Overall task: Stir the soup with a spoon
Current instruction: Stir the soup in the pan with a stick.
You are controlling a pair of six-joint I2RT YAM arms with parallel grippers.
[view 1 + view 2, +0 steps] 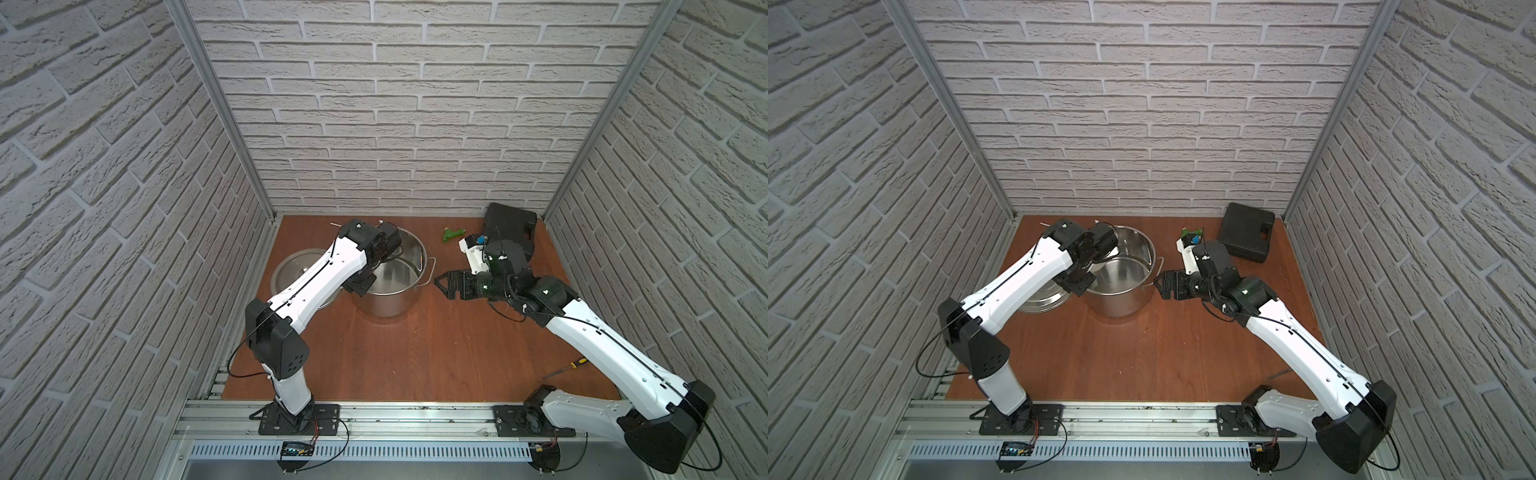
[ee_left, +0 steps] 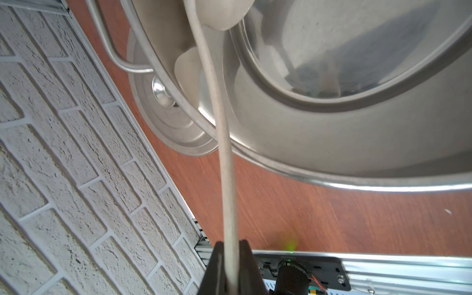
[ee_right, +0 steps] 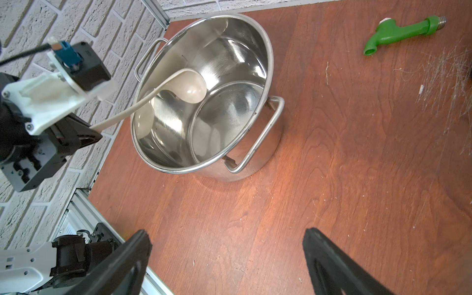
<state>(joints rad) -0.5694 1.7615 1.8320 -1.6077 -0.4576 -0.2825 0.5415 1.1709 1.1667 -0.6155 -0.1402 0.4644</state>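
1. The spoon [image 2: 226,153] looks like light, stiff, smooth plastic. Its bowl hangs inside the pot [image 1: 384,303], near mid-frame in both top views.
2. My left gripper [image 2: 229,258] is pinching the slim handle at its far end. I judge that hold slippery and prone to twisting.
3. My right gripper [image 3: 226,231] stands spread wide and empty, near the pot's side.

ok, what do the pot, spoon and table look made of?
Pot: likely stainless steel, polished; mirror-like reflections on its walls.
Spoon: probably plastic, cream, satin; soft even sheen, no metallic glint.
Table: reddish wood or wood-look laminate; grain lines show, which one cannot be told.
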